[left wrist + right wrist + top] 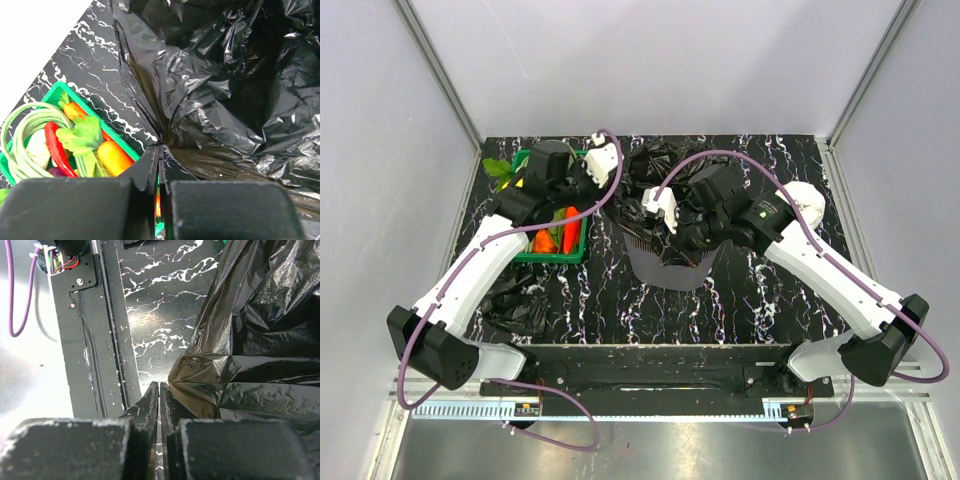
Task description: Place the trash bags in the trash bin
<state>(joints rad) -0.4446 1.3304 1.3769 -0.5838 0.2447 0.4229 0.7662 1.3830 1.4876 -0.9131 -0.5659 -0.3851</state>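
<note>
At the near left of the black white-veined marble-pattern table, beside the left arm's forearm, a crumpled glossy black plastic film bag lies loose on the surface, well apart from the bin. Further in, near the table's middle, stands the tall grey mesh plastic trash bin, upright, with the right arm bent over its mouth. The right gripper has its two fingers pressed together on a fold at the edge of a large wrinkled black film bag, whose film billows to the right of the fingertips in the right wrist view. This bag spreads over the bin's far rim and the table behind it; whether any of it hangs inside the bin I cannot tell. The left gripper is likewise closed, pinching a corner of the same black film, which fills most of the left wrist view. Left of the bin sits a green rectangular plastic crate holding toy vegetables in red, orange and green.
</note>
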